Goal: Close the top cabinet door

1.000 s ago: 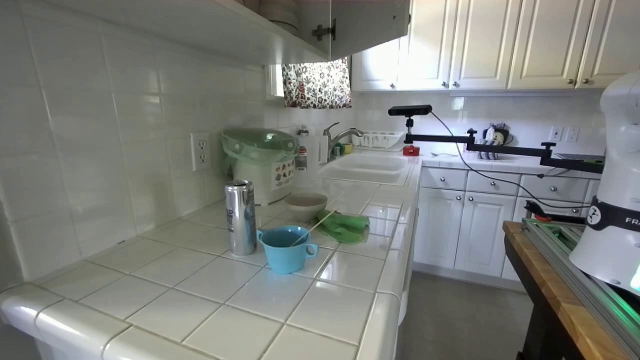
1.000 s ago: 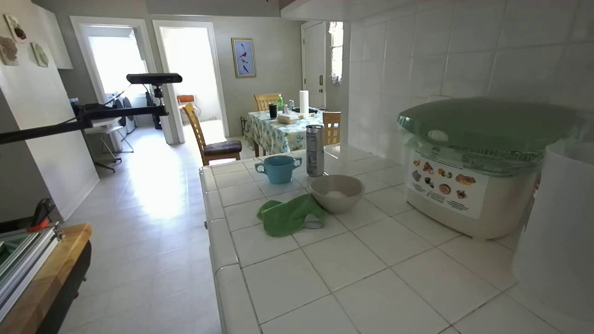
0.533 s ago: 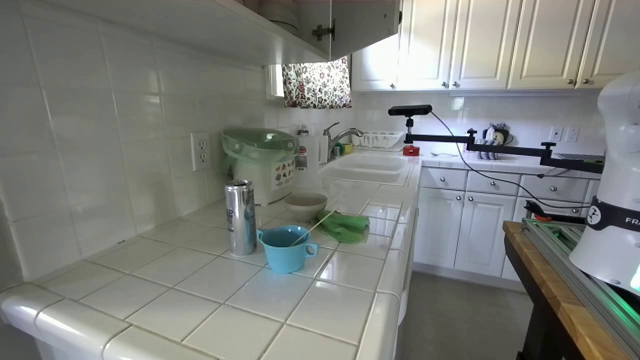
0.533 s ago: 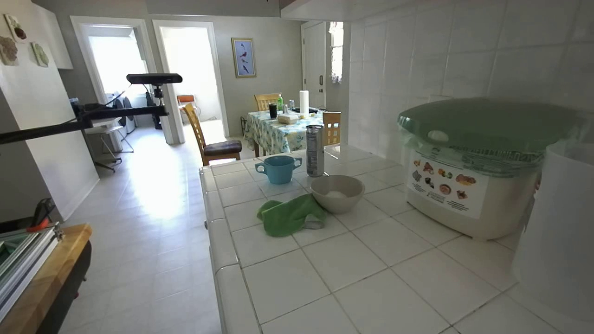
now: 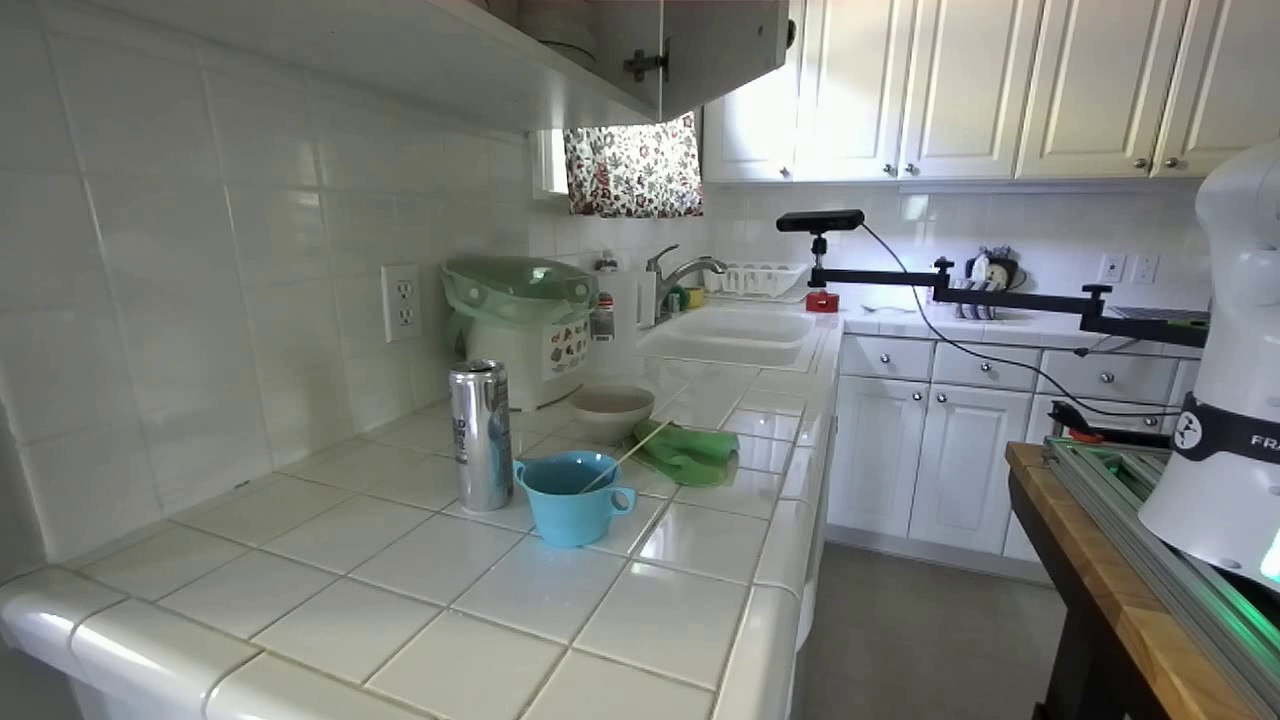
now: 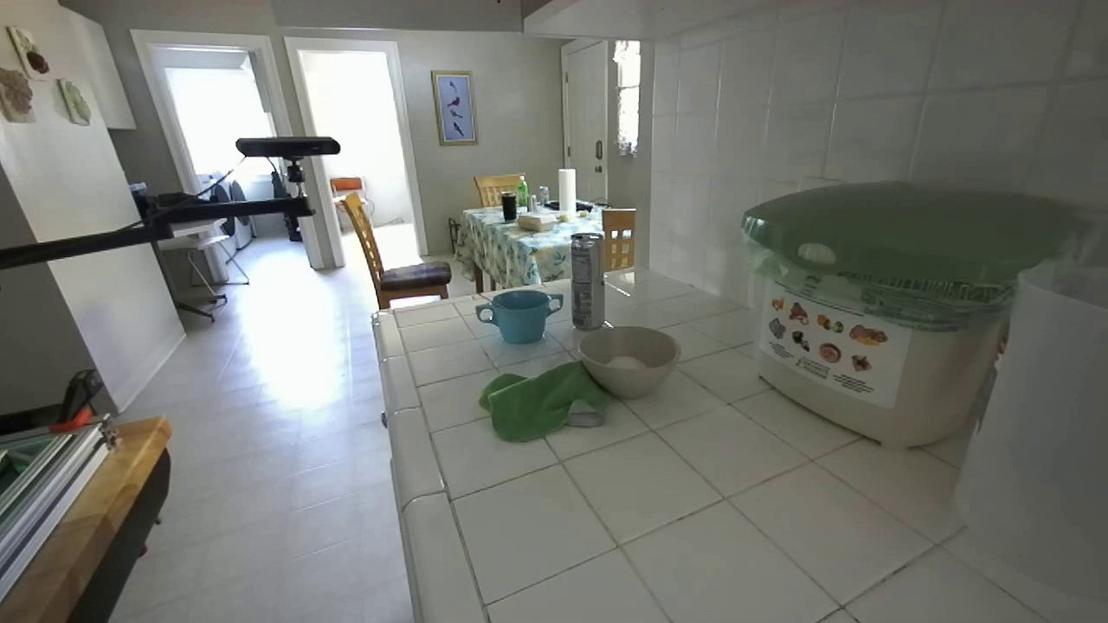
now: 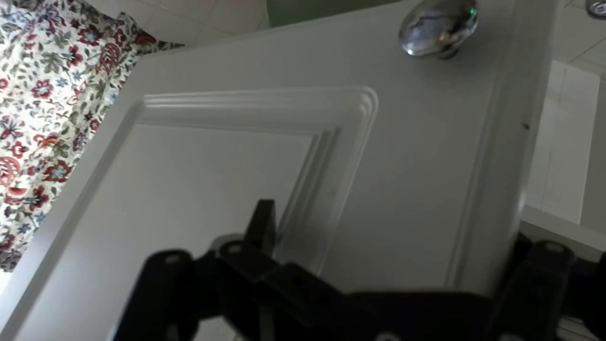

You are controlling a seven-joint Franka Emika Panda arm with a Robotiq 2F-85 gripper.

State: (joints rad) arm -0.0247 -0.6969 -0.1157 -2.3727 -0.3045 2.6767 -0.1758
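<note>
The top cabinet door (image 5: 720,50) is white and stands part-way open on its hinge in an exterior view. Its upper part is cut off by the frame. In the wrist view the door's panelled front (image 7: 407,166) fills the middle, with a round silver knob (image 7: 438,26) near its corner. My gripper (image 7: 394,225) is open with its jaws wide apart in front of the door. The left finger lies over the panel; the right one is by the door's free edge. I cannot tell whether they touch. The gripper is out of view in both exterior views.
Dishes (image 5: 560,25) sit inside the cabinet (image 5: 400,60). Below are a can (image 5: 482,435), a blue cup (image 5: 570,505), a bowl (image 5: 612,412), a green cloth (image 5: 690,455) and a lidded bin (image 5: 520,330). A camera boom (image 5: 960,290) stands near the arm (image 5: 1230,400).
The door's free edge has moved left in an exterior view, swinging towards the cabinet, and its knob shows more. The visible arm shifted slightly left. The things on the counter have not moved.
</note>
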